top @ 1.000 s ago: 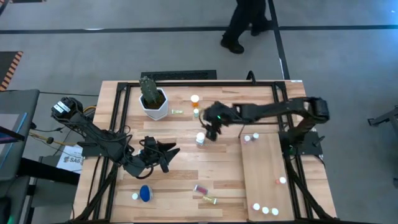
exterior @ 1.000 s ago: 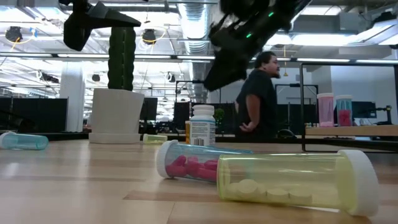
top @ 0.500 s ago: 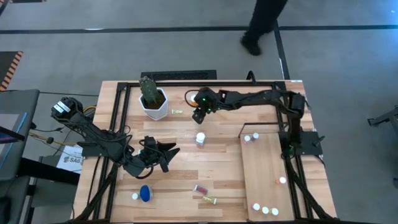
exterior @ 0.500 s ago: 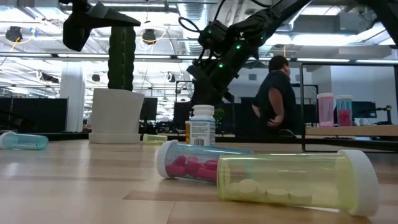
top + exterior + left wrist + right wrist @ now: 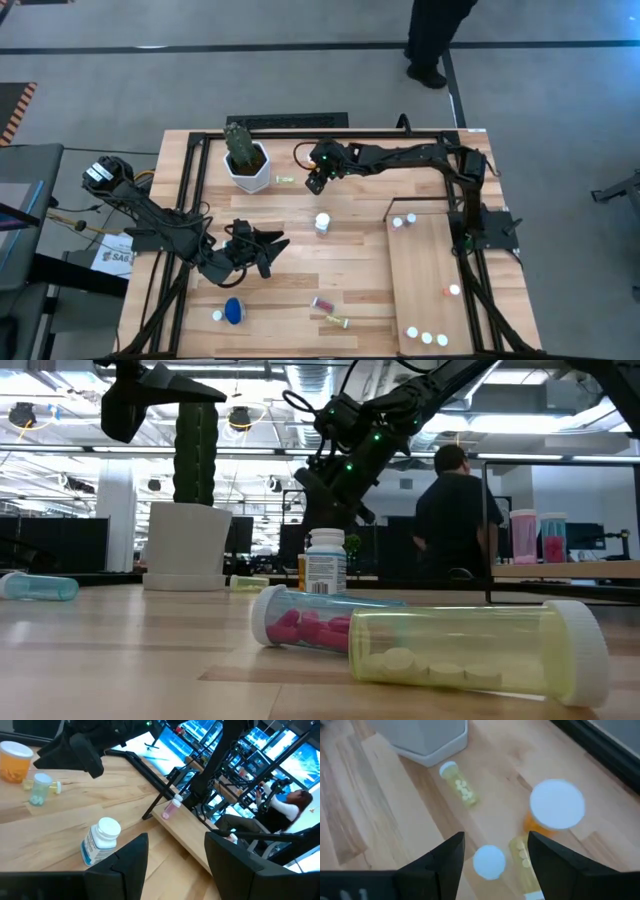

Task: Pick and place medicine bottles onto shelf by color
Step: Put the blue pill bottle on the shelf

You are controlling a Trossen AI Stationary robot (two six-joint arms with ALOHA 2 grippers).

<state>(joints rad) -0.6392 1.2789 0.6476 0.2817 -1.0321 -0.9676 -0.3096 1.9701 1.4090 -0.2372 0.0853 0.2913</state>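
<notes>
My right gripper (image 5: pixel 315 185) hangs open over a cluster of medicine bottles at the table's far middle, beside the cactus pot (image 5: pixel 247 165). Below its fingers (image 5: pixel 495 840) stand a small pale-capped bottle (image 5: pixel 489 862) and an orange bottle (image 5: pixel 556 807), and a yellow vial (image 5: pixel 522 854) lies on its side. Another yellow-green vial (image 5: pixel 459 782) lies against the pot. A white bottle (image 5: pixel 322 222) stands upright at mid-table. My left gripper (image 5: pixel 278 243) waits open and off the table, left of centre. The shelf (image 5: pixel 430 280) lies at the right and carries several bottles.
A pink vial (image 5: pixel 322 304) and a yellow vial (image 5: pixel 338 321) lie near the front edge. A blue item (image 5: pixel 233 310) and a white cap (image 5: pixel 217 316) sit at the front left. A black frame (image 5: pixel 300 135) rims the table. A person (image 5: pixel 455 510) stands beyond the far edge.
My right gripper has gone from beside the white bottle toward the table's far edge and a little left, sinking over the bottles by the cactus pot. The white bottle has stayed upright where it was. The person behind the table has walked toward the right.
</notes>
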